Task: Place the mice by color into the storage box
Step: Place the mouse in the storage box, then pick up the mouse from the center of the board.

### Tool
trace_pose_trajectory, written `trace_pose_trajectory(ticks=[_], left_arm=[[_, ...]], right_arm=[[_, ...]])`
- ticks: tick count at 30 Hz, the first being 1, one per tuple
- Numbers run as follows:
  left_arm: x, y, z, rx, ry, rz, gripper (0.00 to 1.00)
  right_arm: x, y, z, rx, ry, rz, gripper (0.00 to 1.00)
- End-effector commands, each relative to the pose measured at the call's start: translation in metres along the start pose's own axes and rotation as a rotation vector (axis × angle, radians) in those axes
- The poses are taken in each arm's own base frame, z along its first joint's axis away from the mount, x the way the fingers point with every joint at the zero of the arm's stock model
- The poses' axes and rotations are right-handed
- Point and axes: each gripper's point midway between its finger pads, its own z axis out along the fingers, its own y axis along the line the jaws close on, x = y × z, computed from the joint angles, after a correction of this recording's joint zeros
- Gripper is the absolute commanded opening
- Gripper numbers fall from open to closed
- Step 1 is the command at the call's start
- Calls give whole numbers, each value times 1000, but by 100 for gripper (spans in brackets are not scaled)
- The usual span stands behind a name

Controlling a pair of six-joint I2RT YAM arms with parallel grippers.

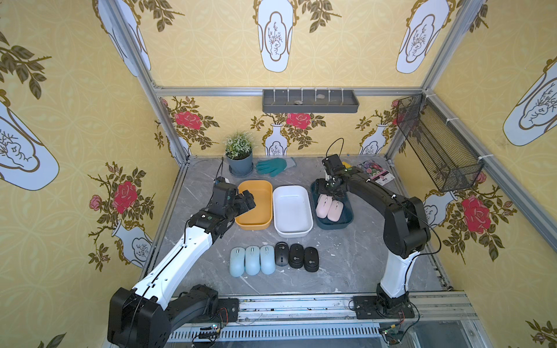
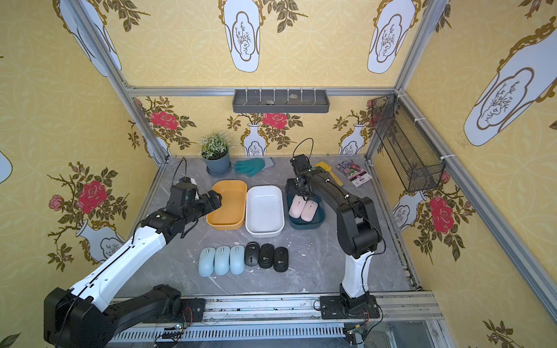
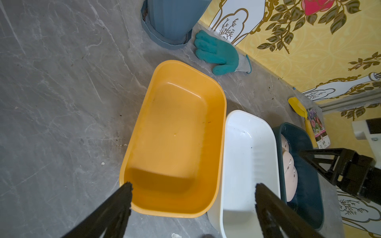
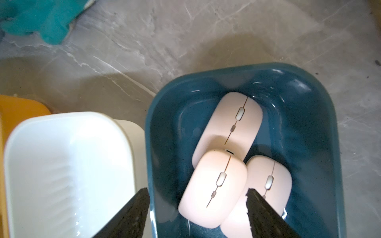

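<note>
Left gripper (image 3: 193, 185): fingers spread wide, nothing between them, hovering over the near end of the orange bin (image 1: 257, 208). That bin holds no mice.

Three pale blue mice (image 1: 252, 260) in a row on the grey table (image 1: 346, 265), side by side, near the front edge. The white bin (image 1: 292, 211), touching the orange one, holds no mice. Three black mice (image 1: 296, 256) continue the row just beside the blue ones.

Teal bin (image 1: 346, 222): three pink mice (image 4: 228, 125) inside, lying close together. Right gripper (image 4: 198, 190) just above it, fingers apart on either side of one mouse, not clamping it.
</note>
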Motion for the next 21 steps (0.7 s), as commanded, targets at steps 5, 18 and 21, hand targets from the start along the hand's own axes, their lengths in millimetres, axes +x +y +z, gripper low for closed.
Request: trace_pose_trajectory(ticks=[5,18,21], left_arm=[[-1,1,-4,-8,1,42,94],[77,63,-15,-158,224,59,87],[100,74,-18,-182,291,26,84]], right_arm=[[0,20,-45,43,-77,-70,77],[14,30,-98,-68,-199,6,81],[17,30,-91,-63,-178,2,82]])
